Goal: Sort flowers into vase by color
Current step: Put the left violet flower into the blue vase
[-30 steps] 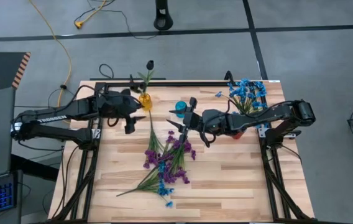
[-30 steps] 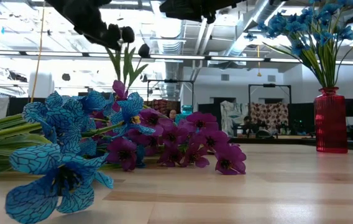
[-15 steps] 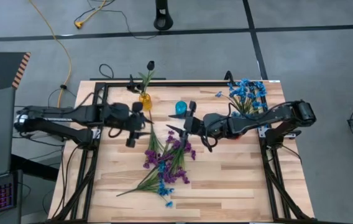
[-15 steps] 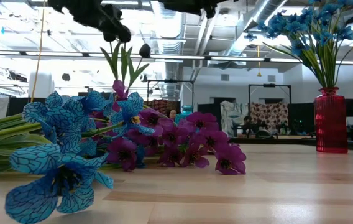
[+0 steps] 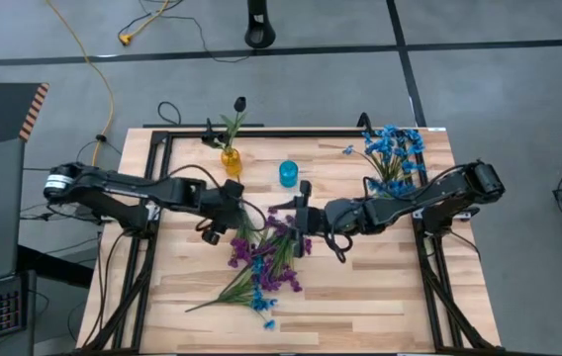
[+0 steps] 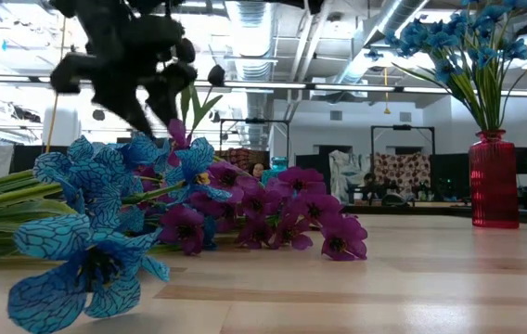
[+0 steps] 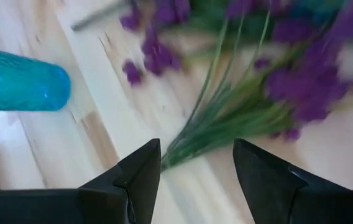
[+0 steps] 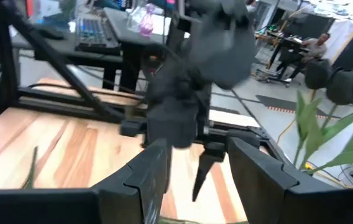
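A pile of purple and blue sprigs (image 5: 261,259) lies flat mid-table, with green stems (image 7: 217,121) fanning toward the far edge. My left gripper (image 5: 224,210) hovers open over the stem ends (image 5: 246,225); its fingers (image 7: 144,177) stand on either side of them, apart. It shows dark above the blossoms (image 6: 282,215) in the low view (image 6: 124,65). My right gripper (image 5: 296,213) is open just right of the pile's far end, facing the left gripper (image 8: 189,93). A yellow vase (image 5: 231,161) holds a dark flower (image 5: 239,102). A red vase (image 6: 494,181) holds blue flowers (image 5: 392,148).
A teal vase (image 5: 288,173) stands upright between the two grippers toward the far edge, also seen in the left wrist view (image 7: 21,81). Black frame rails (image 5: 152,247) run along the table's left and right sides. Bare wood (image 5: 360,287) lies near and right of the pile.
My left gripper has left the yellow vase, moving toward the near edge and right, and has come down over the pile's stem ends. My right gripper has shifted toward the near edge, closer to the pile. The flowers have stayed put.
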You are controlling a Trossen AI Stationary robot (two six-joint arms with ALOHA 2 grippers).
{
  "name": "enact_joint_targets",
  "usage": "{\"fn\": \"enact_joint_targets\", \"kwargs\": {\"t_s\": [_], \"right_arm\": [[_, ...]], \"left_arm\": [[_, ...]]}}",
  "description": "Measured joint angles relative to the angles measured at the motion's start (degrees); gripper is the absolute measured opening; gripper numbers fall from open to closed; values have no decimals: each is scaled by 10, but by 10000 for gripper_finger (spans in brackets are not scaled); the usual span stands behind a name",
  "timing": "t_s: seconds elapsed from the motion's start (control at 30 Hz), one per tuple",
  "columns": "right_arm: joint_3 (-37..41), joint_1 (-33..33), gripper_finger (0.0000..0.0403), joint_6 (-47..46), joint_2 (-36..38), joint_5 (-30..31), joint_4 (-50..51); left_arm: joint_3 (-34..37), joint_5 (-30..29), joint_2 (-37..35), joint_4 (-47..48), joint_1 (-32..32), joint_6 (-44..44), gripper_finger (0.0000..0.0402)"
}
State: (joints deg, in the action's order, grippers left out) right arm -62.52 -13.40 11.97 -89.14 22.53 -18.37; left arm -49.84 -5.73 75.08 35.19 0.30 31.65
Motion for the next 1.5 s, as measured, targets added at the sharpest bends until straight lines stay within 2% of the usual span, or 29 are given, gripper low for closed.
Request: {"fn": "enact_joint_targets", "kwargs": {"t_s": [0.4,0.63,1.13,1.3,1.5], "right_arm": [[0,-19,199,0,0,0,15],[0,-20,198,0,0,0,26],[0,-28,198,2,0,0,53],[0,-38,198,5,2,0,56],[0,-55,198,6,16,0,64]], "left_arm": [[0,-130,146,11,0,201,190],[0,-204,204,-7,0,267,190],[0,-199,209,-52,-26,277,190],[0,-139,209,-68,-29,277,190],[0,-116,209,-69,-23,279,190]]}}
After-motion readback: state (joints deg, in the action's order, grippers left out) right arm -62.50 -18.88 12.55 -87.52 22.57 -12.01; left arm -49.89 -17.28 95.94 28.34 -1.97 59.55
